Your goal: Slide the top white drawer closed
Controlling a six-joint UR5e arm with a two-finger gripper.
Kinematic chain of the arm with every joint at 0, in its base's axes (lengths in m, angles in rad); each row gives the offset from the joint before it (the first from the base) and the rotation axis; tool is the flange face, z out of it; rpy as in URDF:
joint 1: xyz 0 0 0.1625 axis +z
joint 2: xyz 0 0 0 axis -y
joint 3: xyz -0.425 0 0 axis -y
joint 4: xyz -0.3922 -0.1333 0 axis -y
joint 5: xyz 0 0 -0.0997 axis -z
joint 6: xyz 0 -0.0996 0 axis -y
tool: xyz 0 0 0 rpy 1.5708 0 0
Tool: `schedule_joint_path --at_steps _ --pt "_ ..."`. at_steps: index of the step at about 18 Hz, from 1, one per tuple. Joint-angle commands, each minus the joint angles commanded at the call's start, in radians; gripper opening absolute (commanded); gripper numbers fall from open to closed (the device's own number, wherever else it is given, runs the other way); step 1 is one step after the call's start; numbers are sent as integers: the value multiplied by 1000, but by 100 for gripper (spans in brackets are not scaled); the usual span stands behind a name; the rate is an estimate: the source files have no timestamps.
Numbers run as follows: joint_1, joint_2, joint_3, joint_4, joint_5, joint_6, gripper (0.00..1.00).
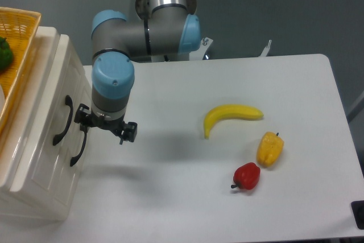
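At the left edge of the frame, the top white drawer (48, 92), a rigid, glossy and probably light plastic box best pushed on its front panel beside the black handle (62, 120), with the gripper (107, 127) just right of it, fingers open, below the yellow basket (20, 44) at upper left.

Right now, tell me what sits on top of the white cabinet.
A woven yellow basket rests on the cabinet, holding something green at the frame's edge. The rest of the basket's contents are cut off from view.
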Motion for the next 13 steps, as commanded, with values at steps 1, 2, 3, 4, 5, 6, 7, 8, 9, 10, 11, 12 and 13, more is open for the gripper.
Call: schedule_joint_path --at_steps 1,2,3,4,5,6,7,8,9,10,11,12,13 --pt "11 0 -1 0 18 24 100" --pt "21 -2 -1 -2 46 54 100" --pt "32 -5 -3 -2 75 75 100" --pt "51 -8 -3 0 98 93 100" --pt "75 -9 -3 0 104 113 100" --pt "98 -9 -3 2 106 138 100" --pt "124 -9 -3 0 106 169 100" --pt "152 -9 -3 0 107 204 100" --pt "178 -9 -2 0 114 241 100" --pt "201 -9 -1 -2 121 279 100" --pt "219 -9 -1 -2 129 311 100" --pt "241 -9 -1 -3 141 336 100" --pt "261 -9 -1 -8 158 363 100"
